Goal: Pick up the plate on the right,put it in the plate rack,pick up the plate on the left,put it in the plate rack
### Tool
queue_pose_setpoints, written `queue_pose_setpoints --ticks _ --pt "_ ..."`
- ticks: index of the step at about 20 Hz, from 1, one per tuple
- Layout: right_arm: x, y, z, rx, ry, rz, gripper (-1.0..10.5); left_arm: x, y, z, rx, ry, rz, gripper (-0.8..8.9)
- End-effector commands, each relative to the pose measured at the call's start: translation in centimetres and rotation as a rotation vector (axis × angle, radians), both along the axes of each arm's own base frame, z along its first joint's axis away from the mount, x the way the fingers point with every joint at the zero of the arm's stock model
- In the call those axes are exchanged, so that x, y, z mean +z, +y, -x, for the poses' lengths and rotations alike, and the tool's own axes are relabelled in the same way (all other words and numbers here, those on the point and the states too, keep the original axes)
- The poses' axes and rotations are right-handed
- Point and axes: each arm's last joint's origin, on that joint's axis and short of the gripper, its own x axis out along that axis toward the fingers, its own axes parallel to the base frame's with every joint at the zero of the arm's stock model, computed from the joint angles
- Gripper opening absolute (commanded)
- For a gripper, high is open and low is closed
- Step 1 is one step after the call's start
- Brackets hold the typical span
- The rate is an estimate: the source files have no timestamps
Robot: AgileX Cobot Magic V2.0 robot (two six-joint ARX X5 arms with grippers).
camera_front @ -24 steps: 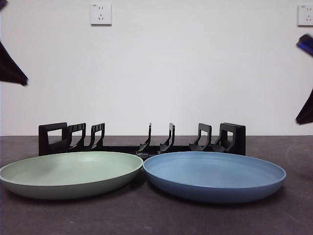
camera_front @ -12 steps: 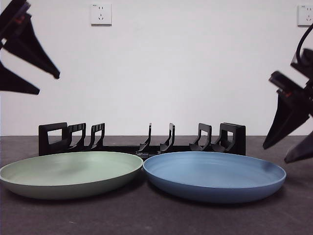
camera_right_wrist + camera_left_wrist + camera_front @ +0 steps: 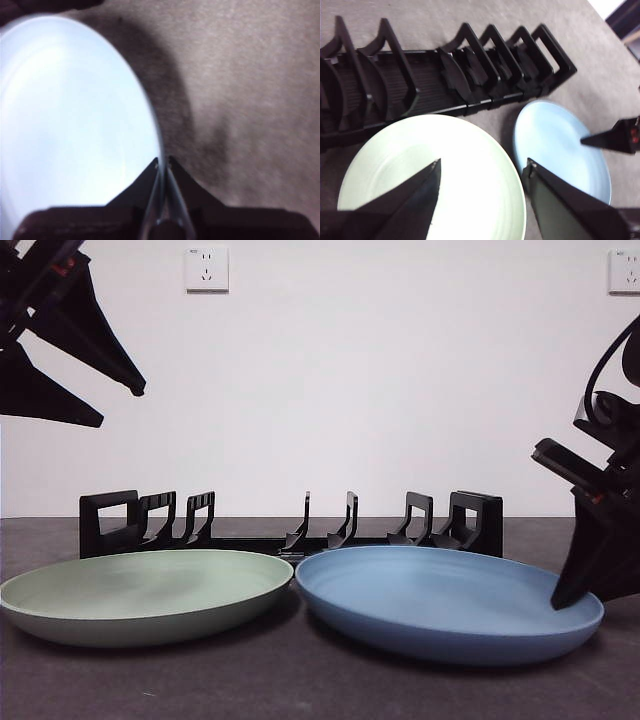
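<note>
My right hand [image 3: 570, 602] is pinched on the outer rim of the blue plate [image 3: 440, 602], with bare tabletop [image 3: 300, 690] beside it on that side. The green plate [image 3: 140, 592] lies just beside the blue one, so no hand fits between them. The plate rack [image 3: 290, 525] stands close behind both plates, its prongs upright with open slots between. My left hand [image 3: 110, 405] hangs spread above the green plate, open air beneath it.
</note>
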Motion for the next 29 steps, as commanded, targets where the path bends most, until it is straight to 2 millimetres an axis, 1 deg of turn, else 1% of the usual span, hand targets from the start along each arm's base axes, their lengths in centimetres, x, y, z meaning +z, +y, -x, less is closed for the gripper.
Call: queue_pose_setpoints --ticks 1,3,4,7,9,11,13,16,19,21,24,27,29 --pt "1.0 0.0 0.1 -0.021 -0.035 -0.002 -0.1 0.2 -0.6 0.1 -0.094 -0.064 -0.048 2.83" --pt "2.2 -0.1 0.4 -0.034 -0.070 -0.016 -0.1 0.8 -1.5 0.5 -0.221 -0.126 -0.096 2.83" --pt "2.7 -0.1 0.6 -0.039 -0.085 -0.027 -0.1 1.3 -2.3 0.9 -0.305 -0.160 -0.149 2.83" --pt "4.0 -0.1 0.8 -0.042 -0.074 -0.026 -0.1 3.5 -5.5 2.9 -0.563 -0.282 -0.307 2.83" --pt "4.7 -0.1 0.6 -0.022 -0.049 -0.025 -0.1 5.1 -7.9 4.6 -0.669 -0.389 -0.436 2.83" --pt "5.3 0.1 0.6 -0.003 -0.038 -0.016 -0.1 5.7 -10.4 6.2 -0.752 -0.464 -0.514 2.82" --pt "5.7 0.3 0.5 0.015 -0.028 -0.008 -0.1 5.1 -12.4 7.2 -0.819 -0.475 -0.584 2.80" --pt "5.9 0.5 0.6 0.028 -0.022 -0.005 -0.1 2.5 -15.2 7.4 -0.928 -0.424 -0.668 2.80" --pt "5.8 0.4 0.7 0.039 -0.007 0.005 -0.1 0.2 -17.1 7.2 -0.989 -0.401 -0.756 2.80" --pt "5.7 0.4 0.9 0.047 0.002 0.010 -0.1 -0.8 -17.9 6.7 -0.981 -0.420 -0.797 2.80" --pt "5.7 0.5 1.0 0.065 0.015 -0.014 -0.1 -1.7 -18.7 6.2 -1.014 -0.449 -0.818 2.79" --pt "5.7 0.5 1.0 0.077 0.016 -0.028 -0.1 -2.5 -19.1 6.0 -1.044 -0.449 -0.834 2.78" --pt "5.7 0.5 1.0 0.077 0.015 -0.029 -0.1 -2.6 -19.2 5.9 -1.043 -0.450 -0.833 2.77"
